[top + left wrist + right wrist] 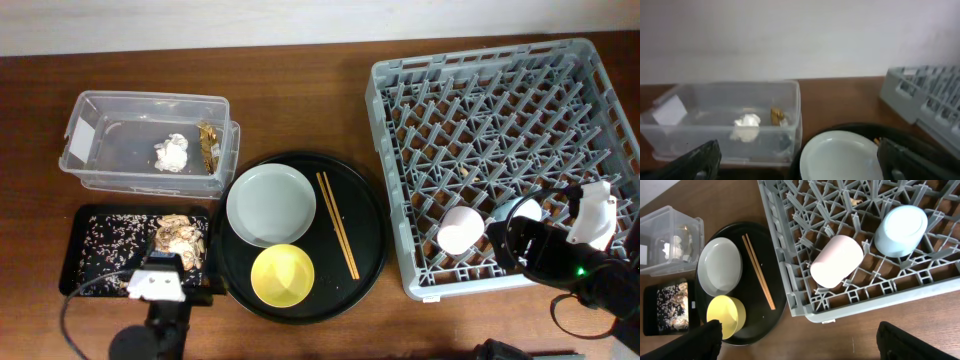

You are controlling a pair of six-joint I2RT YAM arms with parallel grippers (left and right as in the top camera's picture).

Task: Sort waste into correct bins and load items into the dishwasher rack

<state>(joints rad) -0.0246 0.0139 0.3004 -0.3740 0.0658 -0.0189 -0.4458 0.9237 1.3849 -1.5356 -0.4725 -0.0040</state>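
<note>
The grey plate, yellow bowl and two chopsticks lie on a round black tray. The pink cup and blue cup lie on their sides in the rack. The clear tub holds the napkin and brown wrapper. The shallow black tray holds rice grains and brownish bits. My left gripper is open and empty, over the black tray's near edge and facing the tub and plate. My right gripper is open and empty above the rack's front edge.
The round black tray sits between the bins and the rack. The rack fills the right side up to the table's far edge. A pale wall runs behind the table. Bare wood shows in front of the rack.
</note>
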